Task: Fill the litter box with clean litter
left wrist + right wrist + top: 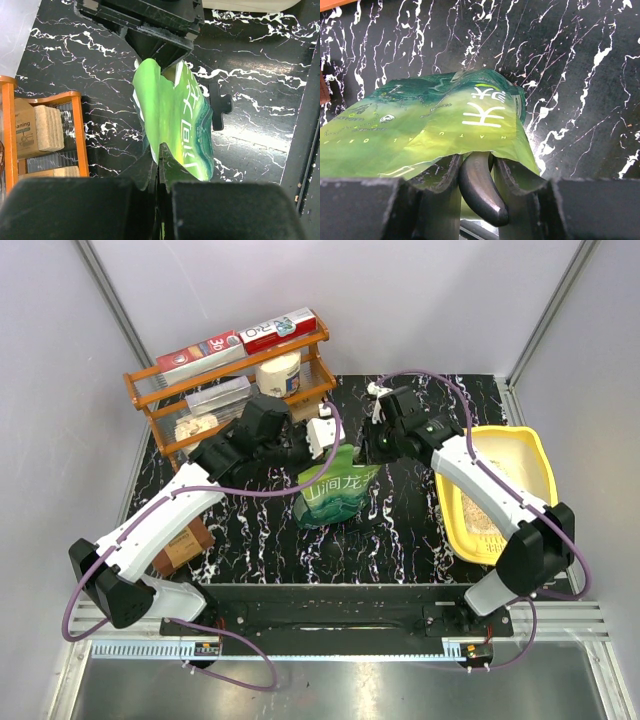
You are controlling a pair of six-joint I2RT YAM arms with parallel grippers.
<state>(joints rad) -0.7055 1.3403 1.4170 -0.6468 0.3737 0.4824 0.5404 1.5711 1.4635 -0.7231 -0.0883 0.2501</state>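
A green pouch (335, 490) with white characters stands mid-table, its mouth upward. My left gripper (160, 156) is shut on the pouch's (175, 120) top edge, the foil pinched flat between both fingers. My right gripper (476, 167) is shut on the dark grey handle of a scoop (481, 192), which reaches under the pouch's (430, 125) rim; the scoop's bowl is hidden inside. In the top view the right gripper (376, 445) sits at the pouch's upper right corner. The yellow litter box (530, 445) lies at the right with a patch of pale litter (481, 513) in it.
An orange wire rack (160, 405) with boxes and a jar stands at the back left, also seen beside the left wrist as the rack (76, 131). A brown box (185, 545) lies by the left arm. A small black piece (220, 105) lies on the marbled black table (260, 530).
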